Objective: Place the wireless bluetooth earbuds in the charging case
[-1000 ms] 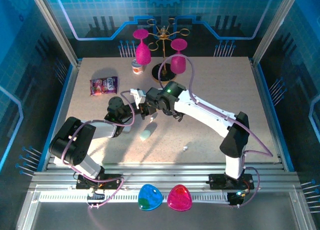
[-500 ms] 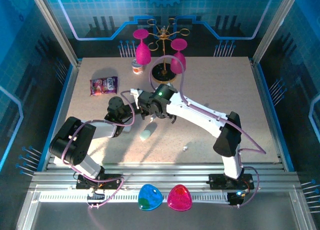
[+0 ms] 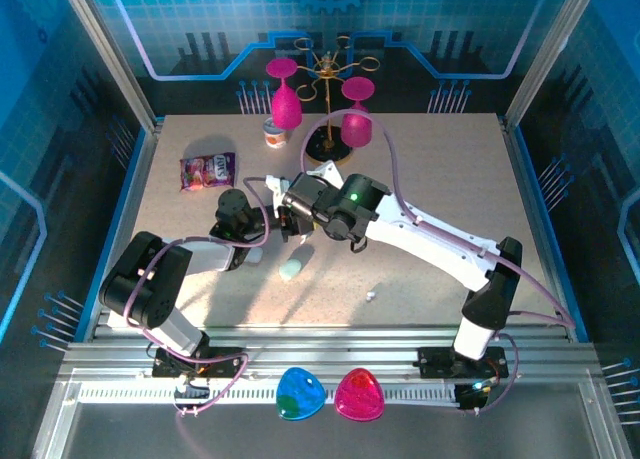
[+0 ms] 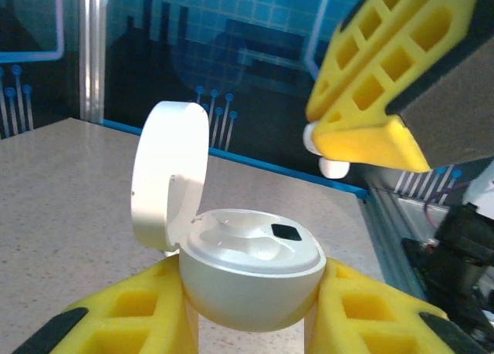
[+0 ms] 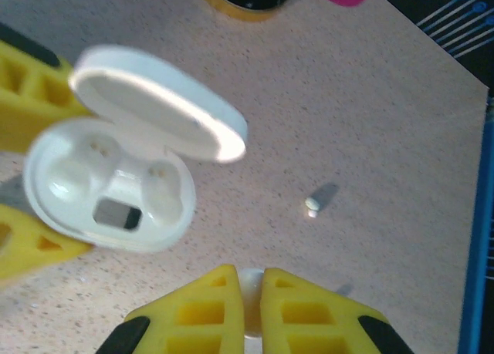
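The left gripper (image 4: 251,323) keeps its yellow fingers clamped on either side of the white charging case (image 4: 247,269), holding it near the middle of the tabletop (image 3: 450,179), a little toward the left edge, just as a second ago. Its lid (image 4: 170,169) stands open and both wells look empty. The right gripper (image 5: 248,281) pinches a tiny white earbud (image 5: 249,292) between nearly closed fingers, hanging just above and beside the open case without touching it. Over the last second the right arm's elbow has swung out toward the right edge, while its wrist has stayed over the case. A second earbud (image 3: 370,296) lies near the front edge, and a mint case (image 3: 291,270) hasn't moved.
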Available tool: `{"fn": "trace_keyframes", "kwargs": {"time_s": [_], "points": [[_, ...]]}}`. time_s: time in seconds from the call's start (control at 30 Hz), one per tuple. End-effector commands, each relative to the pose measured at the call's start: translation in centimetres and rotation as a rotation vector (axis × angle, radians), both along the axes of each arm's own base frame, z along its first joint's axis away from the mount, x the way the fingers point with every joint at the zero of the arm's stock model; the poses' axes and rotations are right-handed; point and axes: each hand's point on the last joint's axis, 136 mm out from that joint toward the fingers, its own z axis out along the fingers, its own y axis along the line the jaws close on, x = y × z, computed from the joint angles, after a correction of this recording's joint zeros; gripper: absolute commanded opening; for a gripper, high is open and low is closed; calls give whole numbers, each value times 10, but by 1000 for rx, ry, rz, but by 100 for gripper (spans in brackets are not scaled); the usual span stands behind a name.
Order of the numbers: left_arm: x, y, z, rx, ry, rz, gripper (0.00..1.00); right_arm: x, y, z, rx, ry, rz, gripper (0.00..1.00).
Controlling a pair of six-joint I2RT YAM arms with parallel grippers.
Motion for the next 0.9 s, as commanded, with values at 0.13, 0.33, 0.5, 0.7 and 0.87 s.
{"fn": "trace_keyframes", "kwargs": {"time_s": [0.13,0.33,0.5,0.7,0.87], "points": [[-15,-5,17,-49,8,-130,22,1,19,-2,69,12,62,9],[-17,-5,20,-62,7,-147,22,3,22,-4,65,16,74,9],[-18,-5,20,-62,5,-150,22,5,23,-5,61,11,75,9],[-16,-4,22,-64,1,-141,22,7,28,-10,67,22,81,9],[-12,-3,25,-70,-9,-116,22,5,28,-16,66,41,87,10]]}}
